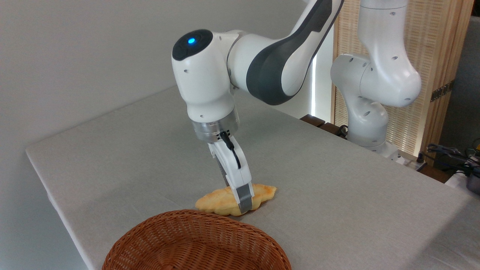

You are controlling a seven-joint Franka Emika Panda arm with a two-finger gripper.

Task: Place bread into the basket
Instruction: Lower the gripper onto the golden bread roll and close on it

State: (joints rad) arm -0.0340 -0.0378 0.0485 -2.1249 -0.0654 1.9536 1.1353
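While the bread (pixel 225 200) is lying flat on the desk (pixel 131 157) at lower centre of the frame, just behind the basket (pixel 195 243), the gripper (pixel 242 204) is straddling its middle; whether the jaws are clenching it or standing released I cannot tell. Being thin and long, it is likely risking a pivot or slip on lifting, or catching the braided rim nearby.
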